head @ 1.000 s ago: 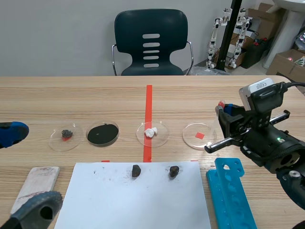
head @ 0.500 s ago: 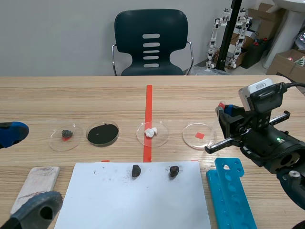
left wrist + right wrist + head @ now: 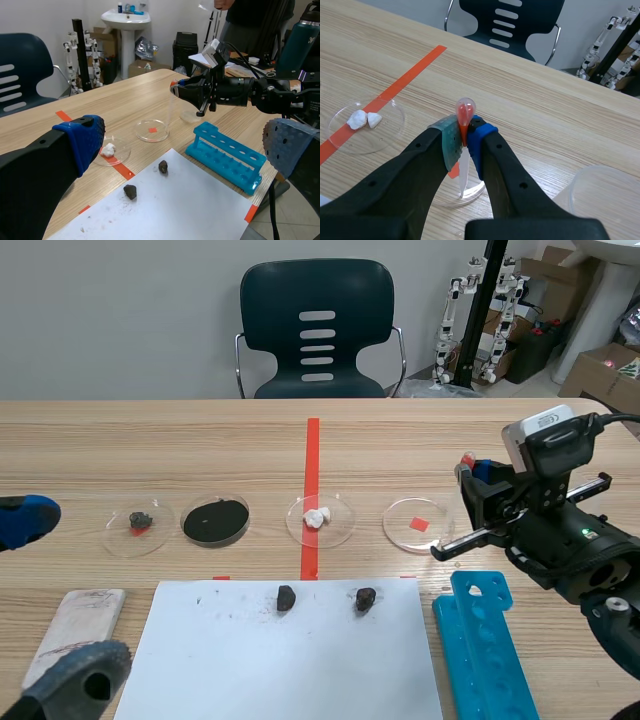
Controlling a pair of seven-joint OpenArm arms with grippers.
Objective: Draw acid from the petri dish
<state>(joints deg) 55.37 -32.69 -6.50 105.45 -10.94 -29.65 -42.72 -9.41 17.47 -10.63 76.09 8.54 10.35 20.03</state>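
As seen past the right tool (image 3: 463,142), clenched on the dropper (image 3: 465,107) just below its red bulb: long axis upright, stem aimed straight down at the petri dish (image 3: 474,186) on the bench (image 3: 545,100) directly beneath. Probably calls for a vertical dip, no sideways shift.

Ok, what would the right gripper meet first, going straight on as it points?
Likely nothing on the table; it points level, above it. The gap to anything ahead is unclear.
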